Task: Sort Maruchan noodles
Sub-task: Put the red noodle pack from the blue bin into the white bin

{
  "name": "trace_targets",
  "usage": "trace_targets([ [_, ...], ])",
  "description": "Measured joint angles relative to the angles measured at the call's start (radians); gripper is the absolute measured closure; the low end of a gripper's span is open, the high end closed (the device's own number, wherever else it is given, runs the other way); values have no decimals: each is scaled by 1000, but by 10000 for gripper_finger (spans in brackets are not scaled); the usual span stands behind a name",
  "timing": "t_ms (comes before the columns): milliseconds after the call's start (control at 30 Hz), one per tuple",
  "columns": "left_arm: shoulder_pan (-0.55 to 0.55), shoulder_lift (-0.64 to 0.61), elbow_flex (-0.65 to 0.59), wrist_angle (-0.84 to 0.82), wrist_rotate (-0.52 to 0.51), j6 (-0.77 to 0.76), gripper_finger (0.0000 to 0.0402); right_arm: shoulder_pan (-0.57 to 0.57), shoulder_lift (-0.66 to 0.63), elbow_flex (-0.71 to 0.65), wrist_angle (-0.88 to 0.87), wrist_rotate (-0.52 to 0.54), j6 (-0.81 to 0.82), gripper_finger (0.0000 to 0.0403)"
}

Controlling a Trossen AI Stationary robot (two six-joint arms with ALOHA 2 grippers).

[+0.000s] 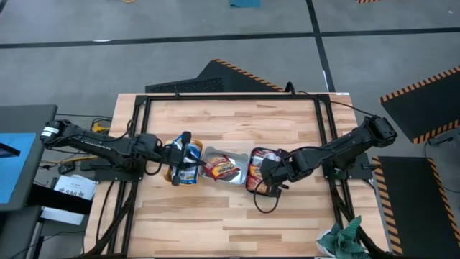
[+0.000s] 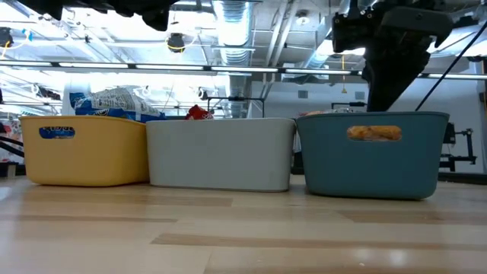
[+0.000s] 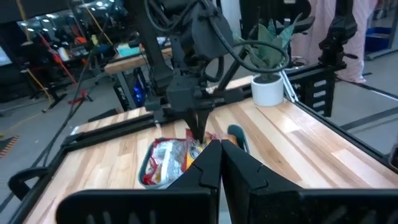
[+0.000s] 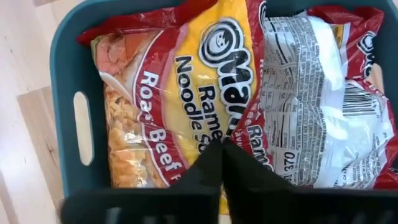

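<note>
High: you look straight down on the whole table [image 1: 237, 208] | Low: you sit at tabletop level, close to three trays | Left wrist: you face across the table | Right wrist: you hang close above the teal tray [image 4: 65, 93], shared with low

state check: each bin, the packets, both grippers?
orange bin: upright, holds blue packets
clear bin: upright, holds red packets
teal bin: upright, holds Roast Beef packets
left gripper: shut, empty, over orange bin
right gripper: closing on a packet in teal bin
</note>
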Motion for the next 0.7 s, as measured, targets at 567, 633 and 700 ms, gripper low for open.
trace_targets([
  [567, -20, -199, 1, -105, -78, -8, 402, 2, -9, 323, -28, 127, -229, 396],
  [633, -27, -202, 1, -106, -78, -6, 402, -6, -10, 357, 12, 158, -290, 396],
  [700, -32, -203, 1, -106, -78, 2, 402, -22, -6, 367, 80, 163, -348, 396],
])
